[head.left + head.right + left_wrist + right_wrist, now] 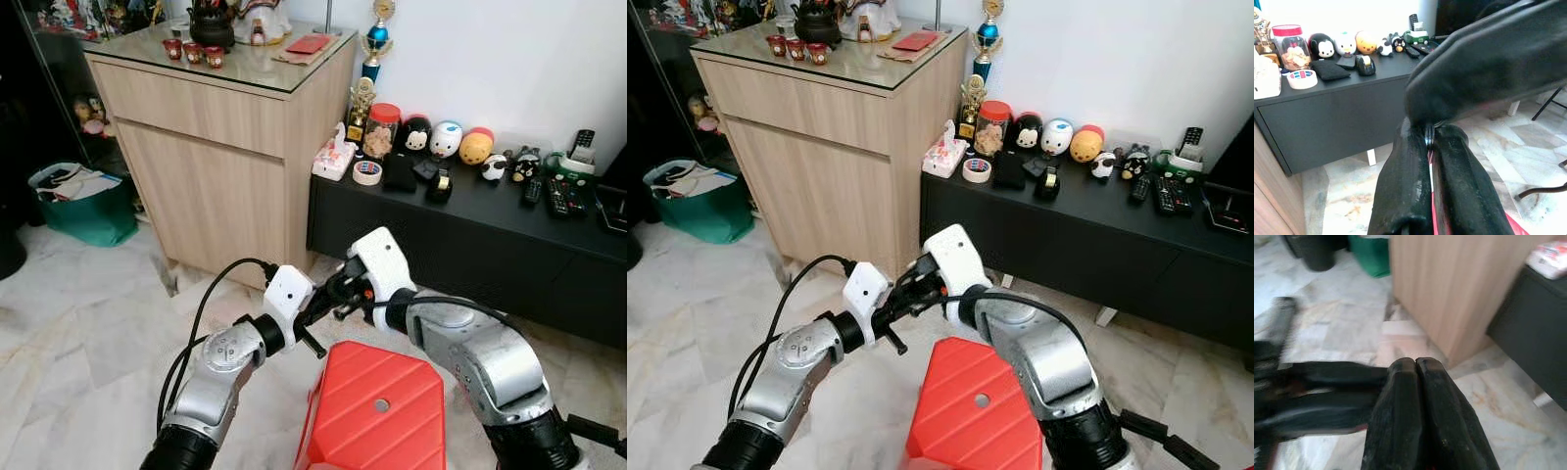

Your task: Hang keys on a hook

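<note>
Fingers of the left end effector (pixel 1427 147) are pressed together on a thin dark metal ring (pixel 1428 138), apparently the keys, above the ribbed red plastic stool (pixel 377 406). The right end effector (pixel 1415 364), its fingers closed against each other, meets the left one just above that stool, before the low black cabinet (pixel 470 235).

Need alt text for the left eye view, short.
Two silver robot arms meet above a red ribbed plastic stool, the left gripper and right gripper close together. Behind stand a light wooden cabinet and a low black console lined with round plush toys.
</note>
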`<state>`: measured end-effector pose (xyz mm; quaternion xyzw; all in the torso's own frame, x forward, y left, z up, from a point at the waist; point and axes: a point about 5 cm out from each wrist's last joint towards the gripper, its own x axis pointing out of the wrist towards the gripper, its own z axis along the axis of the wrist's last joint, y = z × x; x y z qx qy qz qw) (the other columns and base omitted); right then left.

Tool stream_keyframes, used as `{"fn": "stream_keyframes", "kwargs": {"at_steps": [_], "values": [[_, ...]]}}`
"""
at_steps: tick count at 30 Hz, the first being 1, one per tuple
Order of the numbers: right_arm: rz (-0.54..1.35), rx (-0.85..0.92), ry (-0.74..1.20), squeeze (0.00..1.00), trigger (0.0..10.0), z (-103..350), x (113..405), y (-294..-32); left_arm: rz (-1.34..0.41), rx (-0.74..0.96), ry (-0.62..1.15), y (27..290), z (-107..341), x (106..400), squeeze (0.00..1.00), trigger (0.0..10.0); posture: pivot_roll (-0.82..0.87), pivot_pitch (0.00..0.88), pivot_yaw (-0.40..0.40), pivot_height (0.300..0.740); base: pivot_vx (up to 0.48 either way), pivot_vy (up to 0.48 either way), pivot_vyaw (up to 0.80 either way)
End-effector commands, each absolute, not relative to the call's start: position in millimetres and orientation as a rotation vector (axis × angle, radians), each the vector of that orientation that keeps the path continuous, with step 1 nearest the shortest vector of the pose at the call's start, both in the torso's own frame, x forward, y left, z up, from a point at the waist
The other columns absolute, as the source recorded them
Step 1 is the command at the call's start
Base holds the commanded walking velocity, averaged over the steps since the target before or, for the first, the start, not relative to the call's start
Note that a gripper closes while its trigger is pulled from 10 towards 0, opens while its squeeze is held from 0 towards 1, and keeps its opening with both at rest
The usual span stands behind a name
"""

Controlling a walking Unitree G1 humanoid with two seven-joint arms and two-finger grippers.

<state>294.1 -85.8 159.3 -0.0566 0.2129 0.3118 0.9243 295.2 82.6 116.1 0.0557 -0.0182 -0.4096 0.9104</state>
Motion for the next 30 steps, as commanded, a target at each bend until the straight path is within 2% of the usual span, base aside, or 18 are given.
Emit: {"fn": "stream_keyframes", "kwargs": {"at_steps": [1,10,11,16,17,19,22,24,30], "values": [[0.531,-0.091,0.444,0.00,10.0,159.9,302.3,-102.3,-0.853,0.107,-0.080,81.6,123.5,296.0,0.00,0.0,0.04,0.000,-0.113,0.740,0.000,0.000,0.00],[0.492,-0.036,0.442,0.00,10.0,160.6,306.3,-105.9,-0.855,0.106,-0.077,82.3,123.5,295.7,0.00,0.0,0.04,0.000,-0.114,0.740,0.000,0.000,0.00],[0.497,-0.033,0.441,1.00,10.0,160.8,306.2,-105.0,-0.855,0.107,-0.076,82.5,123.5,295.7,0.00,0.0,0.04,0.000,-0.114,0.740,0.000,0.000,0.00],[0.500,-0.019,0.428,1.00,10.0,162.4,306.5,-102.9,-0.856,0.107,-0.073,83.0,122.9,295.5,0.00,0.0,0.04,0.000,-0.113,0.740,0.000,0.000,0.00],[0.500,0.001,0.398,0.00,10.0,166.2,308.1,-101.9,-0.858,0.108,-0.069,83.0,122.3,295.2,0.00,0.0,0.04,0.000,-0.113,0.740,0.000,0.000,0.00],[0.483,0.054,0.342,0.00,10.0,174.1,312.0,-101.7,-0.864,0.114,-0.058,83.4,120.7,294.6,0.00,0.0,0.04,0.000,-0.110,0.740,0.000,0.000,0.00],[0.314,0.163,0.227,0.00,10.0,189.8,327.3,-120.2,-0.866,0.153,-0.003,89.7,110.9,291.7,0.00,0.0,0.04,0.000,-0.110,0.740,0.000,0.000,0.00],[0.268,0.179,0.213,0.00,10.0,191.8,330.5,-127.1,-0.859,0.170,0.008,92.7,107.7,290.9,0.00,0.0,0.04,0.000,-0.110,0.740,0.000,0.000,0.00],[0.289,0.166,0.180,0.00,10.0,197.8,331.1,-127.9,-0.838,0.161,0.017,99.4,105.4,289.2,0.00,0.0,0.04,0.000,-0.107,0.740,0.000,0.000,0.00]]}}
